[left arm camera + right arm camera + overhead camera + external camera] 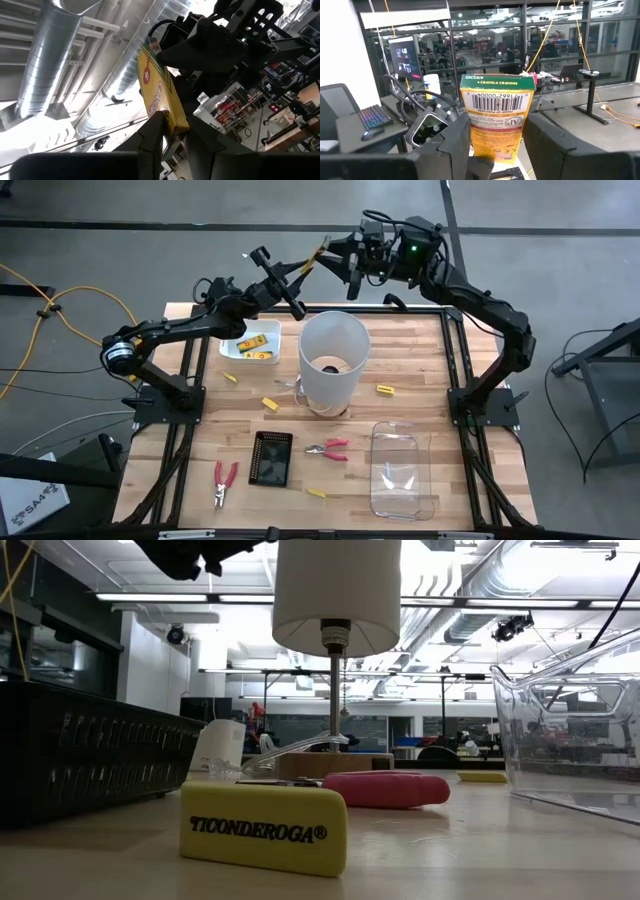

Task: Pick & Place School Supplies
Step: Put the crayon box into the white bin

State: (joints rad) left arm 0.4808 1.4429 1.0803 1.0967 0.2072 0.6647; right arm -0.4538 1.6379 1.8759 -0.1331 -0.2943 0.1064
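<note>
A: Crayon box location?
B: Mid-air beyond the table's far edge, between both arms. Left gripper pinches one end, jaws narrow. Right gripper clamps the other end.

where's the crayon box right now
The crayon box is off the table, in the air past the far edge in the high view, held between the left claw and the right claw.
</note>
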